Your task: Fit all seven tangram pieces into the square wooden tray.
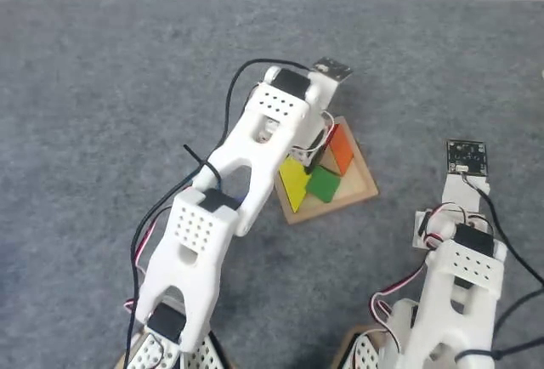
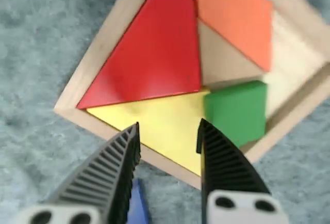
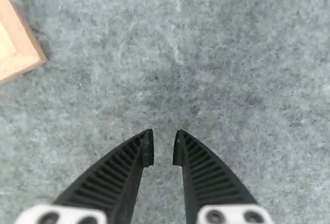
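Overhead, the left gripper point(image 2: 169, 131) gapes above the square wooden tray point(image 2: 98, 53); the right gripper point(image 3: 163, 139) sits barely parted.

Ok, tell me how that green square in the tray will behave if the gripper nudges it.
The green square looks like a stiff, thick painted block, so it probably won't flex. Lying flat in the tray, it should slide rather than roll or tip. Its faces look smooth, so it may slip if pinched by the left gripper.

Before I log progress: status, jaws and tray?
Left jaws open over tray. Right jaws slightly apart over carpet. Red, orange, yellow, green pieces in; blue piece outside.
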Available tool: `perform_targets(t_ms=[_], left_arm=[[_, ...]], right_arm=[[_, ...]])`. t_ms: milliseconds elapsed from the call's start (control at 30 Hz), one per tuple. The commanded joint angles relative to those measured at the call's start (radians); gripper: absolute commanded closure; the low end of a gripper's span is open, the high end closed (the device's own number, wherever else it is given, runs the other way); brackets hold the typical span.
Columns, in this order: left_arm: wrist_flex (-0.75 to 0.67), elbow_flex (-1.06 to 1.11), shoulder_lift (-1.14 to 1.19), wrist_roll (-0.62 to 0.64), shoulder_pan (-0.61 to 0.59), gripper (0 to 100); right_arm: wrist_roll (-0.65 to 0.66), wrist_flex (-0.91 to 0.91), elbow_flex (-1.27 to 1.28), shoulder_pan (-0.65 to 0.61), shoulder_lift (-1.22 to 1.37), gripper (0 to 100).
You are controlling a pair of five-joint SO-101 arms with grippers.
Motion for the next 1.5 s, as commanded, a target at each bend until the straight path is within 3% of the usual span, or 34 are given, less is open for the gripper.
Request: perform_targets(t_ms=[0,233,500,833,967,1167,1333,1467], left_arm=[[0.015,-0.022,0.020,-0.009,-0.005,82],[-0.011,-0.024,0.048,-0.005,0.075,82],[0.002,-0.059,0.035,-0.006,0.029,82],[0.077,-0.275,0.035,-0.006,0.012,82],[0.077,-0.285,0.008,0.044,-0.083,83],[0.078,-0.228,-0.219,0.051,-0.295,85],[0.038,0.074,-0.428,-0.002,-0.457,84],[-0.143,0.403,-0.591,-0.054,-0.589,84]], right_arm=[[0.011,0.007,-0.051,-0.012,-0.022,90.9],[0.011,0.007,-0.051,-0.012,-0.022,90.9],[0.011,0.007,-0.051,-0.013,-0.022,90.9],[-0.014,-0.001,-0.118,0.036,-0.016,90.8],[-0.014,0.005,-0.236,-0.031,0.097,90.8],[0.043,-0.002,-0.411,-0.242,0.403,90.8],[0.089,-0.064,-0.468,-0.371,0.576,90.8],[0.086,-0.091,-0.471,-0.440,0.615,90.8]])
